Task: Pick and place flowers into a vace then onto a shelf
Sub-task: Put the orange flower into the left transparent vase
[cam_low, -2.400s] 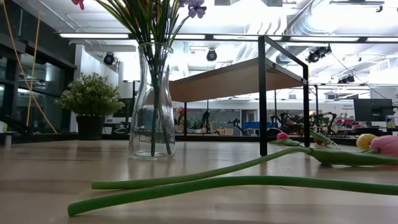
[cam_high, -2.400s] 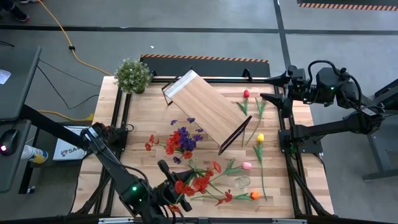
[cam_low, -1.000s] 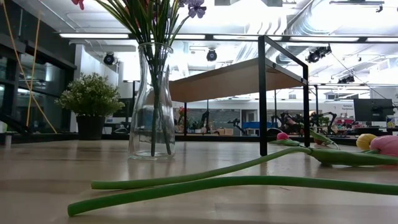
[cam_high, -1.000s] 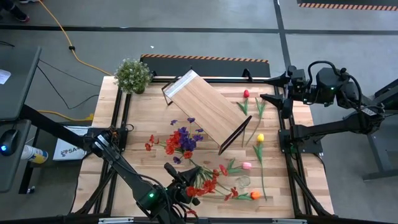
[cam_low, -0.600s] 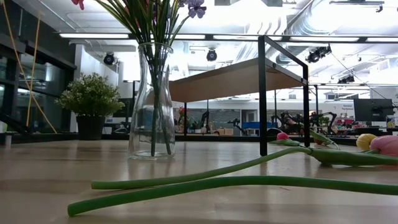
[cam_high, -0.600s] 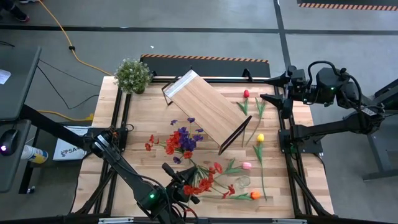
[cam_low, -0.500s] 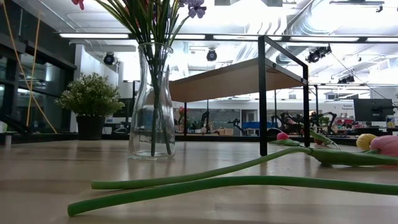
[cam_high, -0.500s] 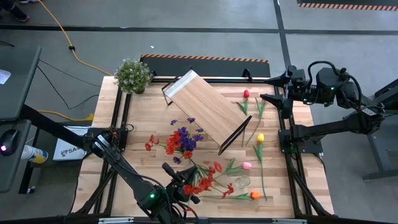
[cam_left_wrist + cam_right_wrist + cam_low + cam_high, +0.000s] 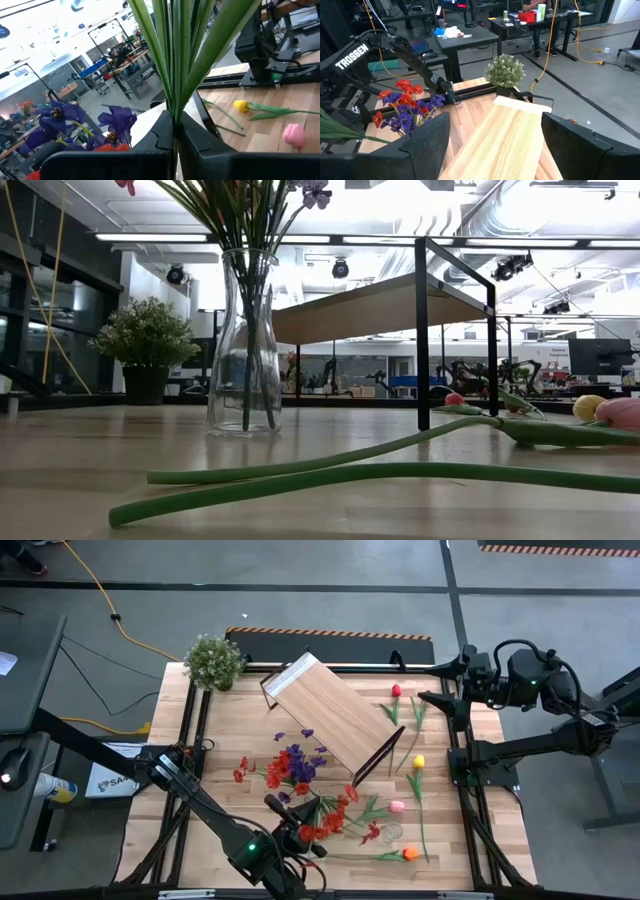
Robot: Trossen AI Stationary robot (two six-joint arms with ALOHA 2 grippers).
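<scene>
Planks of the counter [image 9: 225, 810] carry vase [image 9: 245, 345] just ahead-left of left claw [image 9: 300, 836], clamped on red spray [image 9: 335, 820]; stems point away rightward. Right claw [image 9: 440, 680] waits wide, far corner.

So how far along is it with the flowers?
Some purple and red flowers already stand in the vase. The left gripper is shut on a red bunch. Several tulips lie on the table, and the shelf holds nothing yet.
</scene>
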